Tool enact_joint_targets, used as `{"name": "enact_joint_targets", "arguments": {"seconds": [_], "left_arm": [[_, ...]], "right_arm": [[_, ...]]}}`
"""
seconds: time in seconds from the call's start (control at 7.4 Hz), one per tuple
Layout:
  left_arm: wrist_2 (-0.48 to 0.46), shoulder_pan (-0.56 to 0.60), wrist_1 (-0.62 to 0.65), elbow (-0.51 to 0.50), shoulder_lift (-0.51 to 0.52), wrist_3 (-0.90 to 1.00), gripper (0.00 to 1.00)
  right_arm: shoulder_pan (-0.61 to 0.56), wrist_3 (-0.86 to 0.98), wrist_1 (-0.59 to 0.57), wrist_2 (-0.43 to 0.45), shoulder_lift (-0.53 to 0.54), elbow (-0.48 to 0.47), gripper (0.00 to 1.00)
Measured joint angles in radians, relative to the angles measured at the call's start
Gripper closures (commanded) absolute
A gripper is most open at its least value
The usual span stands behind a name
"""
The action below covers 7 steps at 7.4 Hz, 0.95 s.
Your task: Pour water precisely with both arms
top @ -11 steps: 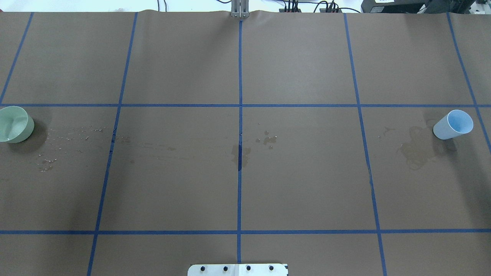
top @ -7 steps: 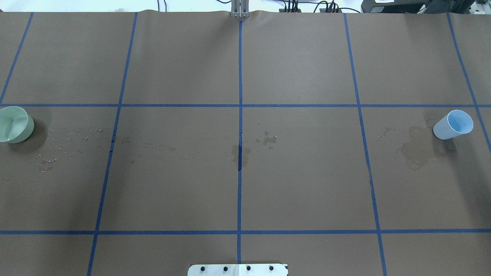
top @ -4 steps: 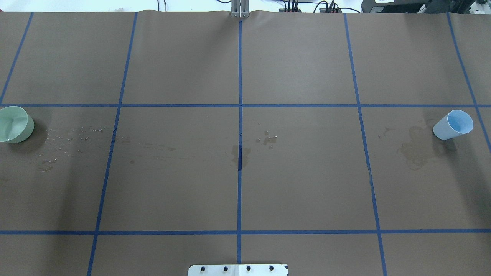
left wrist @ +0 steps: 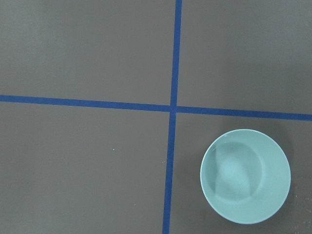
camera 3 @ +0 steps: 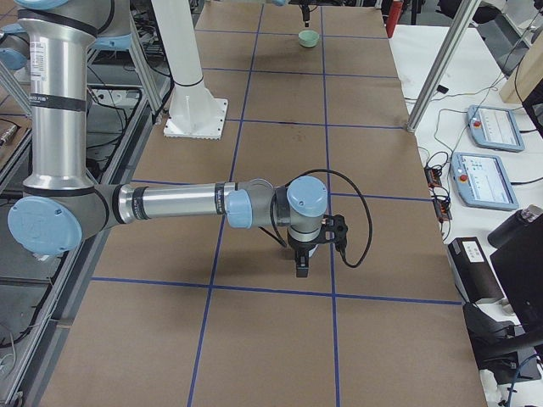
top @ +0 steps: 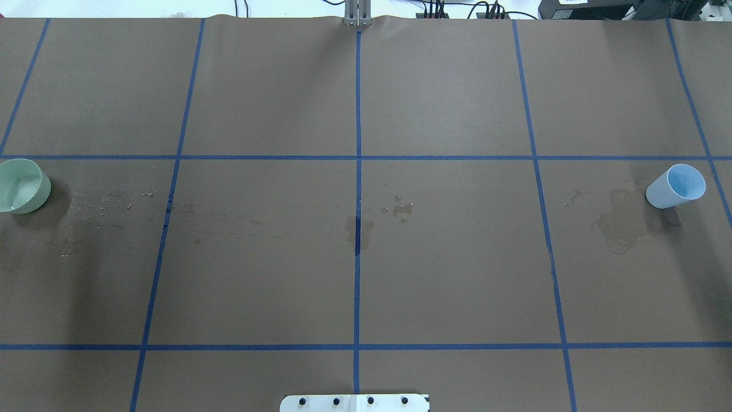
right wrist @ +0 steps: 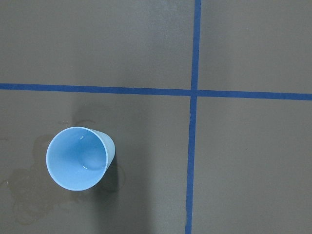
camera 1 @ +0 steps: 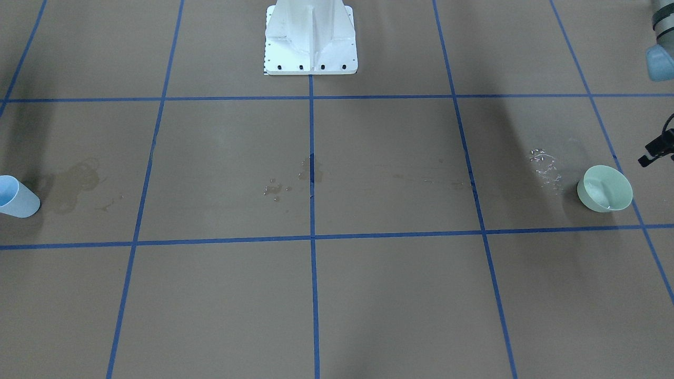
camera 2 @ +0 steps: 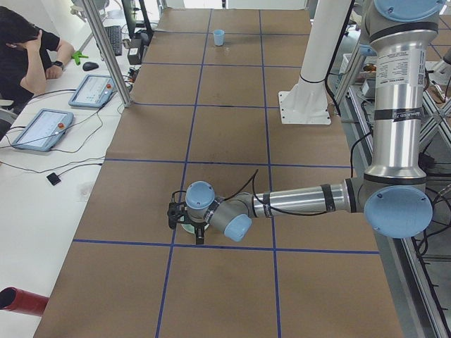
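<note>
Water (camera 1: 545,164) shows in the front-facing view as small shiny drops on the brown table (camera 1: 395,295), just beside the green bowl (camera 1: 605,189). A few more drops lie near the middle tape cross. A dull wet stain spreads next to the blue cup (camera 1: 16,197) at the other end. Only a part of the left arm (camera 1: 661,60) and a black piece of the left gripper (camera 1: 655,147) come in at the edge, above and beside the bowl. I cannot tell if its fingers are spread or pressed together.

From overhead, bowl and cup stand well apart at the two ends of the same row of squares. The glinting drops run from the bowl toward the centre.

In the left side view the near arm reaches low over the table and its gripper hangs over the bowl.

In the right side view the right arm (camera 3: 170,203) reaches over the cup, with the right gripper (camera 3: 301,259) pointing down. Its state I cannot tell.

The left wrist camera looks straight down into the bowl; a pale glossy patch lies on its bottom.

The right wrist camera looks into the upright cup, where two small glints shine inside, and faint wet rings mark the paper beside it.
</note>
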<state>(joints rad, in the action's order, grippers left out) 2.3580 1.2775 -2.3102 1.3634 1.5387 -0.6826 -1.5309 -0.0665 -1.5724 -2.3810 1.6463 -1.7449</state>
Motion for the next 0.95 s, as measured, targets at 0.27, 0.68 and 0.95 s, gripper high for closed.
{"name": "enact_joint_targets", "arguments": {"seconds": [0.27,0.68,0.95], "left_arm": [[-0.001,-0.032,-0.024,-0.065,0.037,-0.007,0.02],[-0.001,-0.049,-0.045,-0.122,0.070,-0.009,1.00],[0.001,-0.050,-0.045,-0.129,0.074,-0.011,1.00]], "right_arm": [[0.000,0.001,0.000,0.000,0.001,0.000,0.00],[0.000,0.001,0.000,-0.001,0.001,-0.006,0.00],[0.000,0.001,0.000,-0.001,0.001,-0.009,0.00]]}}
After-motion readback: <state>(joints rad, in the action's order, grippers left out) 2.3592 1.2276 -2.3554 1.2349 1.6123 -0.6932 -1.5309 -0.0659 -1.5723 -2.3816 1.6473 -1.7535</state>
